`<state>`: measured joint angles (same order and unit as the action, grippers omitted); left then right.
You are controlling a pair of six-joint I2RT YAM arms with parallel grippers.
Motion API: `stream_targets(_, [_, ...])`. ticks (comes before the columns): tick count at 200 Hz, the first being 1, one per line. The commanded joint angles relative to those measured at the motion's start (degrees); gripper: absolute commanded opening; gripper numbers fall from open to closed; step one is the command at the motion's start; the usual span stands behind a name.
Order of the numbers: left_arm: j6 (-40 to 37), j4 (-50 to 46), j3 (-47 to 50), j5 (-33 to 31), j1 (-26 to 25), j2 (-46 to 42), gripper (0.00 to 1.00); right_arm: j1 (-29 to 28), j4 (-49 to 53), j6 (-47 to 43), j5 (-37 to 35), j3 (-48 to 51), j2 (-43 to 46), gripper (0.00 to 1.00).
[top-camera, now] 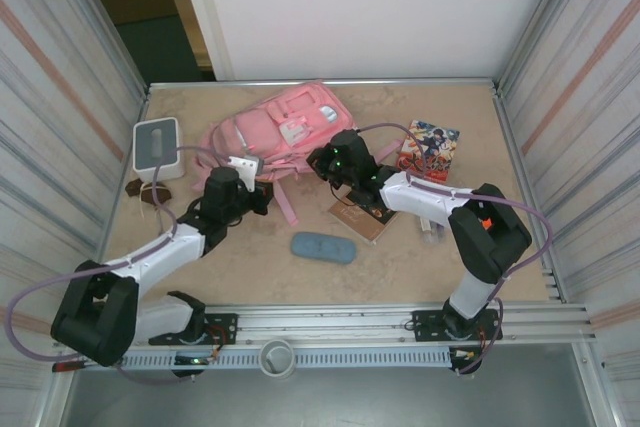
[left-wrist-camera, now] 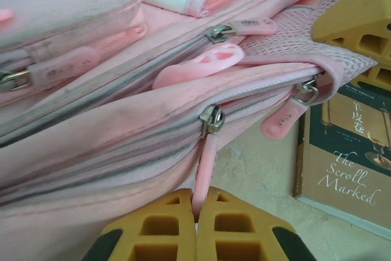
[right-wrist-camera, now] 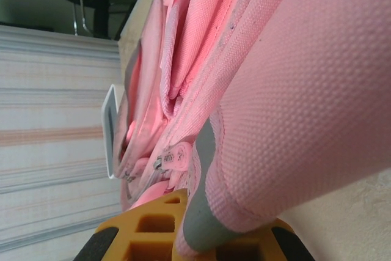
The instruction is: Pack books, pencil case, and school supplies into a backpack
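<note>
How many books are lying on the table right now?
2. The colourful comic book lies far right, beside the pink backpack; the dark brown book lies near the middle, partly under the right arm. More could be hidden under the backpack.

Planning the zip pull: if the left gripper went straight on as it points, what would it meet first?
The backpack. The left gripper is shut on a zipper pull, and the bag's pink zippered side lies directly ahead, apparently very close, though exact depth is unclear.
</note>
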<state>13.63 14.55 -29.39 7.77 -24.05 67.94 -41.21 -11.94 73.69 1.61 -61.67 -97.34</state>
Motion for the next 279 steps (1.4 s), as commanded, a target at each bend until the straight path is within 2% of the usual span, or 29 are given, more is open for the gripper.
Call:
stream_targets(1, [2.6, -2.3, 1.3, -4.7, 3.6, -2.2, 0.0, 2.2, 1.1, -2.8, -3.1, 0.4, 4.3, 0.0])
stream_targets(25, [2.3, -4.0, 0.9, -3.7, 4.7, -2.1, 0.0, 2.8, 2.0, -4.9, -0.7, -1.2, 3.2, 0.0])
stream_targets(60, [1.2, -4.3, -1.9, 5.4, 5.4, 2.3, 0.0, 2.5, 3.3, -6.1, 1.3, -2.7, 1.7, 0.0])
stream_targets(76, [1.4, -4.0, -3.2, 5.9, 4.9, 4.5, 0.0, 2.4, 3.1, -6.1, 2.3, -3.5, 0.9, 0.0])
stream_targets(86, [1.4, -3.8, -3.3, 4.5, 4.5, 5.0, 0.0, 2.3, 3.1, -6.1, 2.7, -3.9, 0.7, 0.0])
stream_targets(126, [-2.4, -7.7, -4.0, -4.0, 1.7, 3.7, 0.23, 2.1, 3.1, -4.8, 3.7, -4.8, 0.7, 0.0])
stream_targets(148, [-3.8, -10.3, -4.0, -7.9, 0.9, 2.1, 0.3, 1.8, 3.1, -3.6, 4.1, -5.7, 0.8, 0.0])
stream_targets(178, [-3.4, -14.2, -3.0, -13.6, 0.6, -3.6, 0.44, 1.7, 3.3, -3.0, 4.3, -6.4, 1.0, 0.0])
stream_targets(209, [-2.5, -19.1, -3.9, -16.0, -0.3, -10.1, 0.55, 1.9, 3.7, -3.1, 4.1, -6.6, 0.9, 0.0])
stream_targets(238, [-5.0, -21.7, -6.0, -22.8, -5.4, -10.5, 0.62, 1.9, 4.0, -2.6, 4.3, -6.9, 0.8, 0.0])
stream_targets(279, [-9.6, -22.9, -11.0, -30.9, -13.5, -3.9, 0.68, 2.2, 5.1, -2.5, 4.6, -7.6, 0.8, 0.0])
